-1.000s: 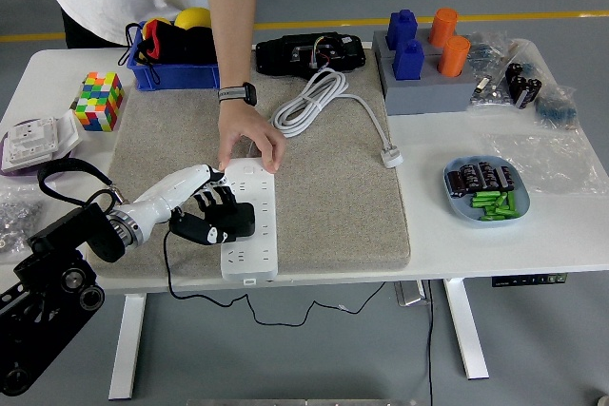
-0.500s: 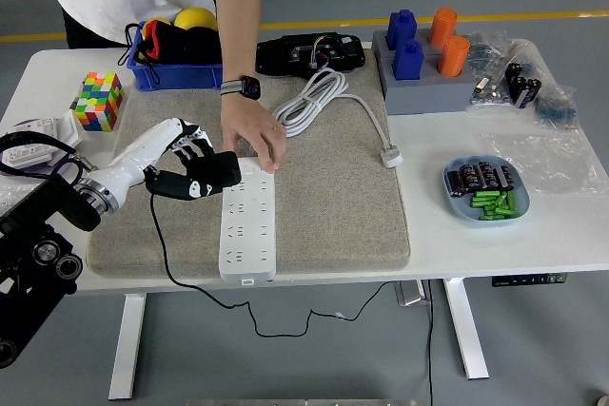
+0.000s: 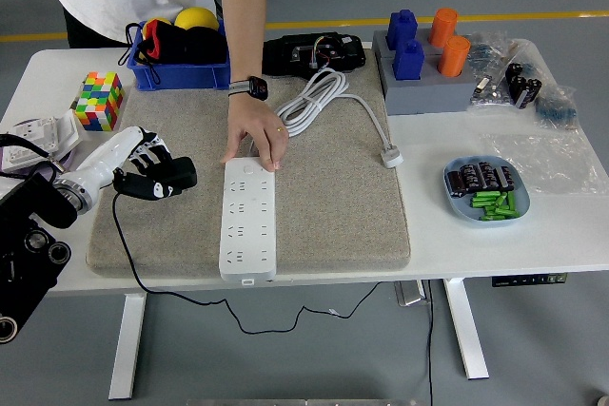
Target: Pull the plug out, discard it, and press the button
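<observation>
One white table [image 3: 495, 235] stands on a grey floor crossed by a yellow line, and most of its middle is covered by a grey felt mat [image 3: 333, 216]. Over the mat's left part the robot's left hand [image 3: 143, 170] hangs with its fingers [image 3: 152, 161] curled around a black plug [image 3: 171, 178], whose thin black cord [image 3: 128, 244] drops from under the fingers, runs over the mat's near edge and hangs below the table. Just to the right of those fingers, apart from the plug, lies the white power strip [image 3: 247, 221], lengthwise toward the near edge. A person stands at the far side and presses one hand [image 3: 255, 138] flat on the strip's far end, a dark watch [image 3: 249, 87] on that wrist; this arm crosses the space beyond the robot's fingers. Farther off from the fingers sit a colourful cube [image 3: 100, 100] and a blue bin [image 3: 179, 68] with a yellow ball. Well to the right are a coiled white cable [image 3: 319, 102], a grey block with blue and orange pegs [image 3: 423, 64], and a blue dish [image 3: 485, 190] of small green and dark parts.
</observation>
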You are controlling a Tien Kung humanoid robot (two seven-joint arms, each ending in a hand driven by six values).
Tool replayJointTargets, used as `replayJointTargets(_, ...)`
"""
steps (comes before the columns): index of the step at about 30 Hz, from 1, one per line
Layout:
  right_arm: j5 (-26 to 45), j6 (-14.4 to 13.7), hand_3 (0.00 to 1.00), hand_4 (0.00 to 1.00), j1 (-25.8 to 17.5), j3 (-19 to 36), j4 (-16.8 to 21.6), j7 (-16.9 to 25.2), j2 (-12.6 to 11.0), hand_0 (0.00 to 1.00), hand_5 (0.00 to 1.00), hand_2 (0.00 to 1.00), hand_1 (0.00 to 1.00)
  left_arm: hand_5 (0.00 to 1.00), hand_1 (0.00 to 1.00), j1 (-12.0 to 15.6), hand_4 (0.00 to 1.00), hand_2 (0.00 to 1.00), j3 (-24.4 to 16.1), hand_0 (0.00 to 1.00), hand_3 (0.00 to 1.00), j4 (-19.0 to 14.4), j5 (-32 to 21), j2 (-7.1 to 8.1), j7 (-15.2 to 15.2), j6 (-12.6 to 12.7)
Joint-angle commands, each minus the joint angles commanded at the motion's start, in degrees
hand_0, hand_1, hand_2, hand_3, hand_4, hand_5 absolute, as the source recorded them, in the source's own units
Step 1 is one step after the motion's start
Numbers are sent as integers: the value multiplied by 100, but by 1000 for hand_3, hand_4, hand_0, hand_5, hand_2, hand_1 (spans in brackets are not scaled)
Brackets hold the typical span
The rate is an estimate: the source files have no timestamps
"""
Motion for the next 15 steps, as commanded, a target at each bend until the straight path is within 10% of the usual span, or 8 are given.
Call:
replayJointTargets(7,1,2,617,712,3,1,0,12,1,705,492,663,679,2,449,43,815,457,84,467,577,35,-220,-49,-52,-18)
replayJointTargets(8,1,0,617,712,1,6,0,13,1,699,490,662,678,2,644,42,874,611,96,662,704,35,-229,-52,-53,-22)
replayJointTargets(15,-15,10,617,712,6,22,0,8,11,694,490,664,678,2,686,87,961,670,117,670,795,68,-285,-102,-43,11)
